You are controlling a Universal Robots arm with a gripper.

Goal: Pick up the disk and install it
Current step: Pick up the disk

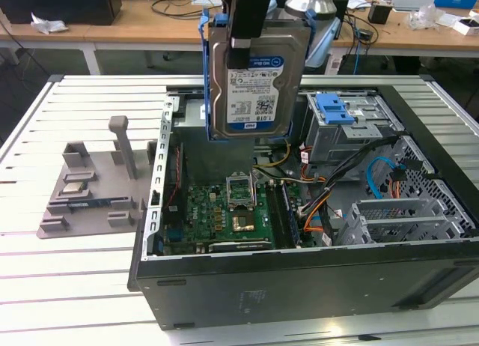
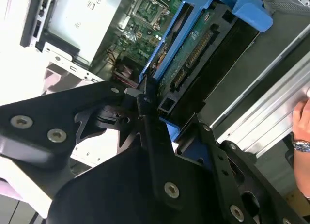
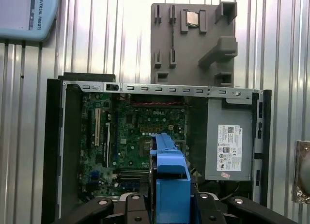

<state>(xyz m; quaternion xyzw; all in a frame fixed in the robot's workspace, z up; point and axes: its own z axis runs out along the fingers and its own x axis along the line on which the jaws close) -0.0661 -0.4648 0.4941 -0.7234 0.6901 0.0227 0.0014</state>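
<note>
The disk [image 1: 254, 80] is a silver hard drive with a white-and-blue label in a blue plastic bracket. It hangs upright above the open computer case [image 1: 299, 278], over the motherboard [image 1: 224, 211]. My gripper [image 1: 251, 39] comes down from above and is shut on the disk's upper edge. In the second wrist view the black fingers [image 2: 145, 105] clamp the disk [image 2: 203, 44] by its connector end. In the first wrist view the disk's blue bracket [image 3: 169, 178] sticks out between the gripper's arms [image 3: 169, 200], with the case interior below it.
A grey metal drive cage with a blue latch [image 1: 333, 110] sits at the case's far right corner. The grey power supply box [image 3: 227, 146] lies inside the case. A grey fixture [image 1: 90, 185] with a chip stands on the slatted table [image 1: 45, 286] beside the case. A person's hand [image 2: 302, 122] shows beyond the table edge.
</note>
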